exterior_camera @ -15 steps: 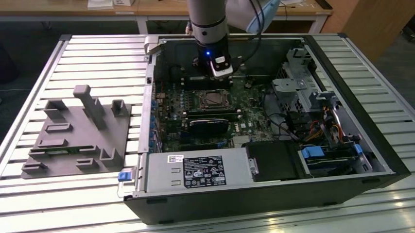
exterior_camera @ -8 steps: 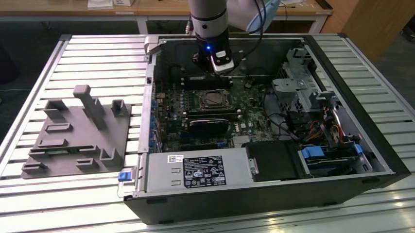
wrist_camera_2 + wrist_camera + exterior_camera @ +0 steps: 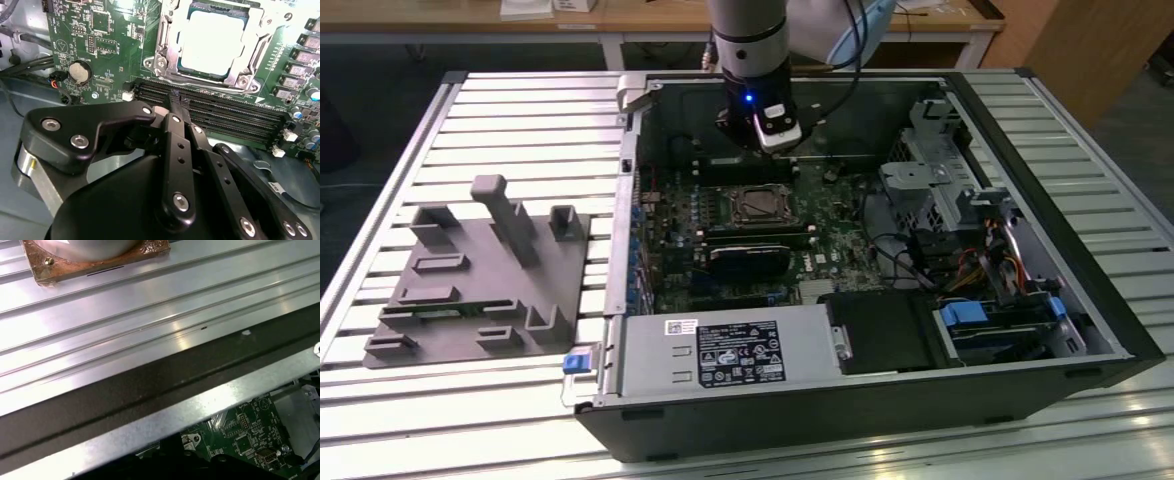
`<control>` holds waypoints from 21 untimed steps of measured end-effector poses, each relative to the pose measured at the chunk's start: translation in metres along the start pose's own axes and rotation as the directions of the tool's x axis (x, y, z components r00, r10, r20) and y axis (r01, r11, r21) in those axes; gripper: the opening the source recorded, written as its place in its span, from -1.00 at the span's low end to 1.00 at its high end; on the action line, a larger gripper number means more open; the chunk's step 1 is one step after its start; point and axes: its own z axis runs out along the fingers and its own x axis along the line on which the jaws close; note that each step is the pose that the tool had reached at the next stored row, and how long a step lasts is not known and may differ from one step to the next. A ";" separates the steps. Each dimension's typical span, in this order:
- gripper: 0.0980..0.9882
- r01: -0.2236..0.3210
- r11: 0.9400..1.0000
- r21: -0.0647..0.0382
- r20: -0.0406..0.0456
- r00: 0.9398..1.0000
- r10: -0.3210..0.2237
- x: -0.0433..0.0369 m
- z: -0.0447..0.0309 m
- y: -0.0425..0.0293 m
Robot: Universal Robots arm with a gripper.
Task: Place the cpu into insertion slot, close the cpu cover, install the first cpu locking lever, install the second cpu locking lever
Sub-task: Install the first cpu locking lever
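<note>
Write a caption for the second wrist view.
End effector above memory slots, beside the cpu seated under its cover.

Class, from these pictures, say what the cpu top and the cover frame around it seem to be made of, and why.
The cpu: likely metal, dull pale matte top with a soft sheen. The cpu cover: probably thin stamped steel, bright silver, glinting along bent edges.

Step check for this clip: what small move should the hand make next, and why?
Probably a short shift of the hand from above the memory slots toward the socket's edge. The cpu already lies in the insertion slot, and the cpu cover appears to be down around it. Whether either locking lever is latched I cannot tell.
</note>
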 end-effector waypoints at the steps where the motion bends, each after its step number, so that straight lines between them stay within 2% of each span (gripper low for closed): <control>1: -0.98 0.000 1.000 0.002 0.000 1.000 0.000 0.0000 0.0001 0.0000; 4: -0.98 0.002 1.000 0.016 -0.003 1.000 -0.002 -0.0002 0.0003 -0.0005; 7: -0.98 0.006 0.999 0.042 -0.004 1.000 -0.006 -0.0011 0.0002 -0.0025; 15: -0.98 0.018 0.994 0.108 0.016 1.000 -0.020 -0.0052 -0.0008 -0.0126; 19: -0.98 0.020 0.992 0.123 0.013 1.000 -0.022 -0.0078 -0.0014 -0.0187; 21: -0.98 0.021 0.991 0.129 0.005 1.000 -0.022 -0.0092 -0.0016 -0.0220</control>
